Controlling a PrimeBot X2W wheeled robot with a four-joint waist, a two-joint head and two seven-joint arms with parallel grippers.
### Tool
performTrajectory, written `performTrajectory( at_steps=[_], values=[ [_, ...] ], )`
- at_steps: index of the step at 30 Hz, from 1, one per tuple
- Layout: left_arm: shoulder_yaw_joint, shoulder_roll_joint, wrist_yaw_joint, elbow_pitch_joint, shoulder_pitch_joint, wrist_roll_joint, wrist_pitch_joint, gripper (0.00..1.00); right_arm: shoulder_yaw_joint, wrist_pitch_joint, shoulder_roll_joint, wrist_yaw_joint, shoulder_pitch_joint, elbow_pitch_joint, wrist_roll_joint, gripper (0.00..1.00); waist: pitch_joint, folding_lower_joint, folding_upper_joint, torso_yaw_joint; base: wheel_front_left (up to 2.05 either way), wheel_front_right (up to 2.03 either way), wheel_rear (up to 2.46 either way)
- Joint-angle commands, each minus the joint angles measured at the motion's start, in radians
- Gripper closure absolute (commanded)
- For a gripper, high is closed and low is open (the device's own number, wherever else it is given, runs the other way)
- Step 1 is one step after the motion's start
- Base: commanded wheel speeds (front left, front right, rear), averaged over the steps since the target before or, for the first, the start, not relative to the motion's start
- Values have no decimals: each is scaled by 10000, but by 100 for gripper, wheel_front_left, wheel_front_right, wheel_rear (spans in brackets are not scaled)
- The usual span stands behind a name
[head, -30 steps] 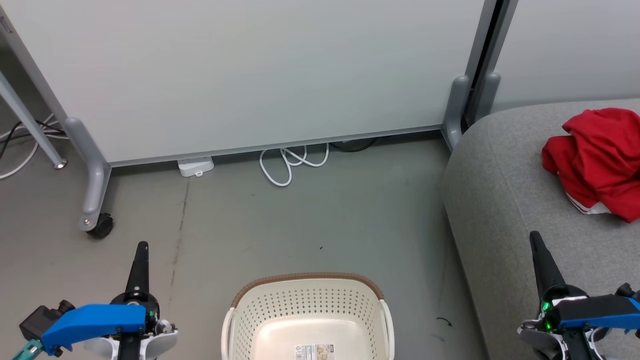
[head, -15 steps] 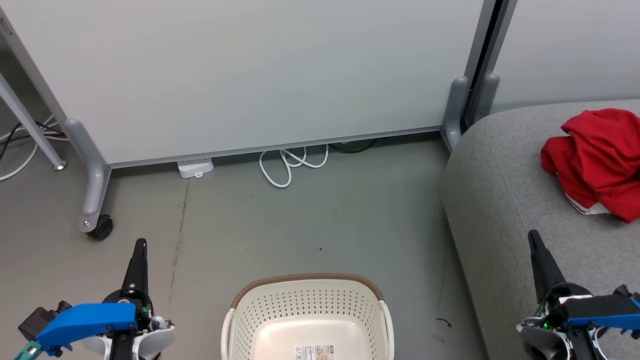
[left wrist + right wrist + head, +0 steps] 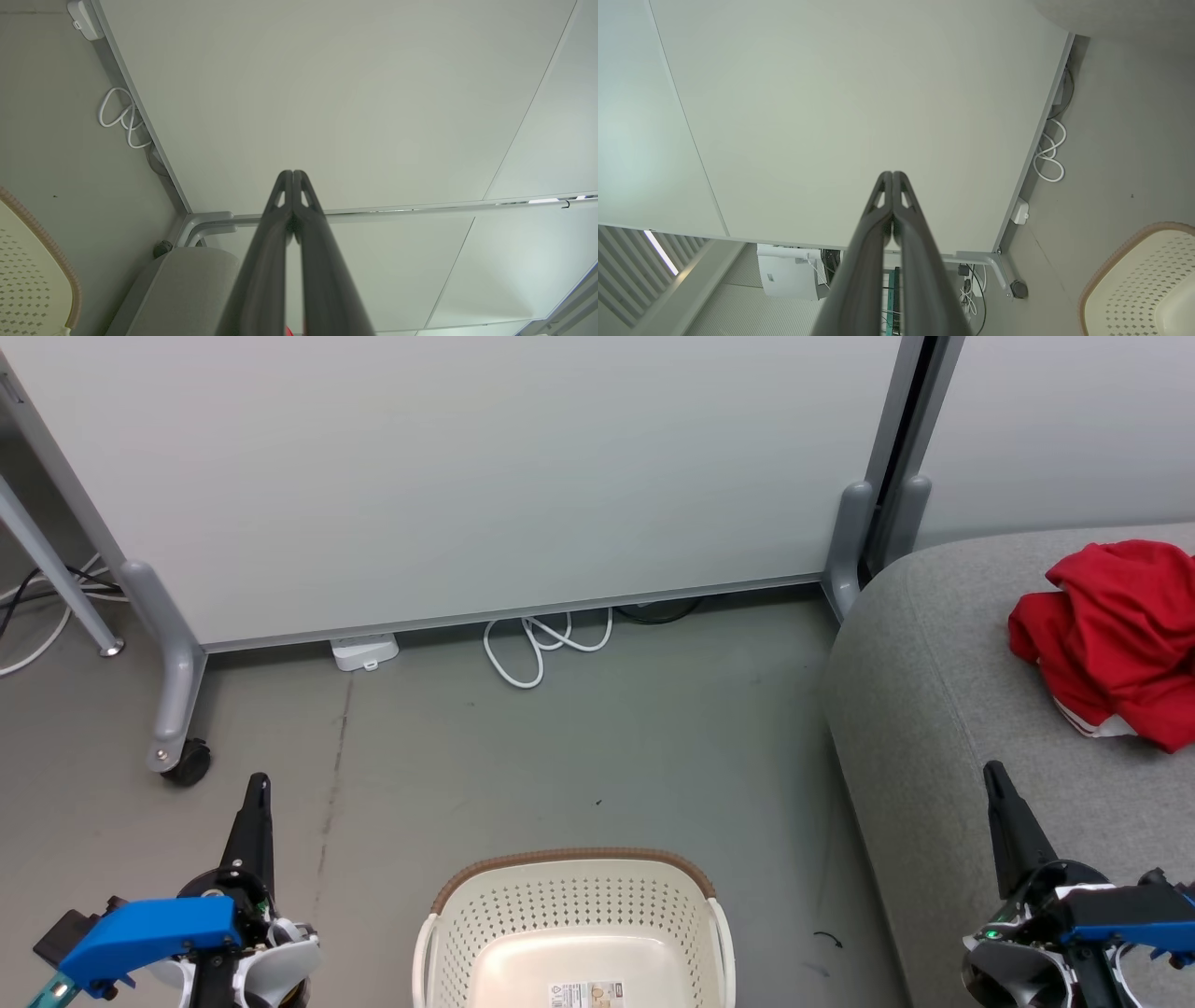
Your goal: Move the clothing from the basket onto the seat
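Grey floor (image 3: 597,747) open around basket (image 3: 569,852), clothing (image 3: 1111,635) on seat (image 3: 934,691), left tool (image 3: 257,782) and right tool (image 3: 992,771) pressed together.

I see open floor (image 3: 597,747) mid-frame, between the basket (image 3: 569,855) at bottom centre and the partition panel (image 3: 467,476) across the top. The sofa seat (image 3: 934,709) blocks the right, with red clothing (image 3: 1111,635) piled on it upper right. Castor leg (image 3: 177,709) at left, white cable loop (image 3: 537,649) at the panel's foot.

Saw cream perforated plastic, faintly glossy, in the basket (image 3: 574,905), with a brown braided-look rim (image 3: 569,855); soft matt red cloth in the clothing (image 3: 1111,635); matt grey woven upholstery on the seat (image 3: 934,709); smooth dull floor (image 3: 560,756); glossy white cable (image 3: 537,644).
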Motion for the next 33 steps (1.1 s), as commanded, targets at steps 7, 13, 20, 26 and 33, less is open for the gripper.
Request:
performTrajectory(
  at_steps=[7,13,20,26,33],
  values=[
    [74,-6,-88,-71,-146,-464,140,100,-16,126,-60,7,-152,33,523,100,-15,0,0,-5,0,0,0],
    [72,-6,-88,-69,-136,-460,138,100,-15,126,-60,7,-149,32,505,100,-15,0,0,-5,0,0,0],
    [71,-6,-87,-68,-135,-461,137,100,-14,125,-60,7,-143,32,505,100,-15,0,0,-5,0,0,0],
    [70,-6,-87,-69,-135,-461,136,100,-14,125,-60,7,-136,32,506,100,-15,0,0,-5,0,0,0],
    [70,-6,-87,-69,-135,-461,136,100,-13,124,-60,7,-135,32,506,100,-15,0,0,-5,0,0,0]
  ],
)
